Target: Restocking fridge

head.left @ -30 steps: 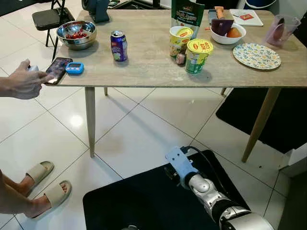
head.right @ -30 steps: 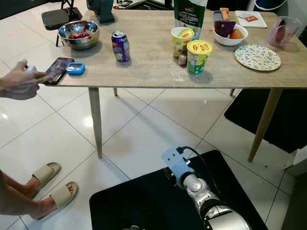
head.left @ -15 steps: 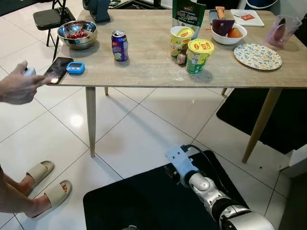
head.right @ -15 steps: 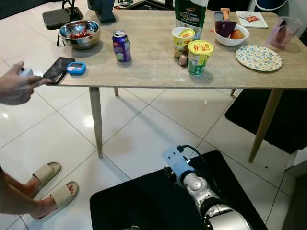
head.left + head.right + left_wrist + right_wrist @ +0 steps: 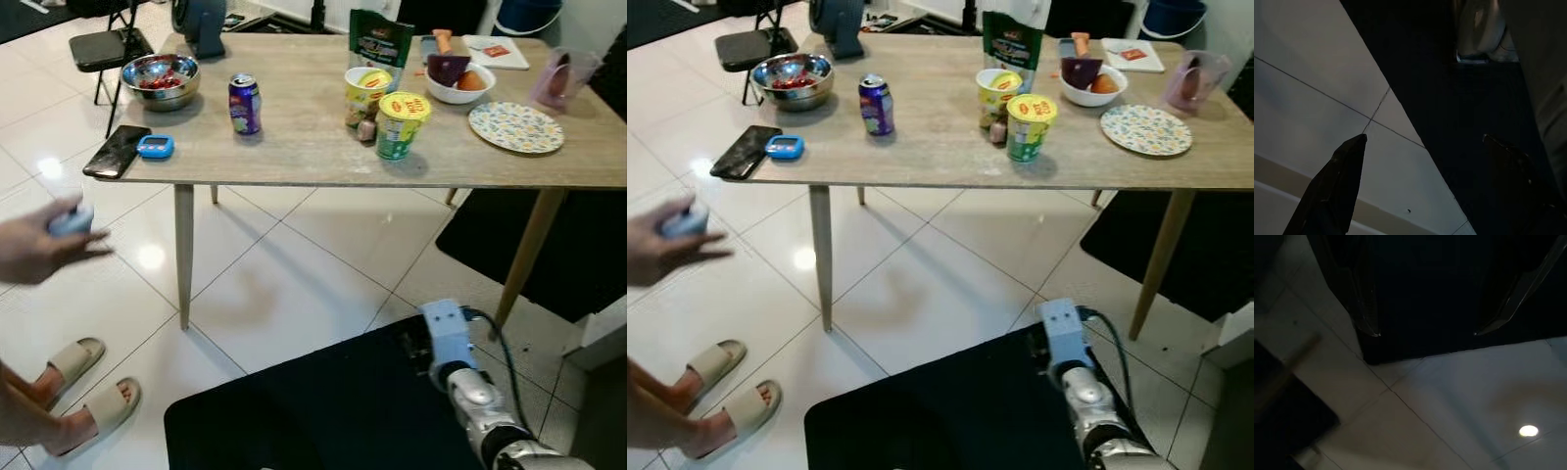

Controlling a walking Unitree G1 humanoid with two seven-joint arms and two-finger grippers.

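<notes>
We can't really make out the blurry small thing in the person's hand point(image 5: 39, 245). Both our grippers, left point(image 5: 1425, 166) and right point(image 5: 1425, 328), hang spread apart over the black mat point(image 5: 323, 411). On the table point(image 5: 313, 147), the steel bowl point(image 5: 161, 78) with red fruit sits at the far left corner, soda can point(image 5: 244, 103) beside it, noodle cups point(image 5: 400, 122) mid-table.

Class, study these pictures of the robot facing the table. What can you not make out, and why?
- Person's hand, left eye view: motion blur hides what the pale object in it is.
- Green carton: print too small to read.
- Phone: screen dark, content unreadable.
- Steel bowl: red contents too small to identify.
- Right gripper, right wrist view: fingers apart, surroundings dark.
</notes>
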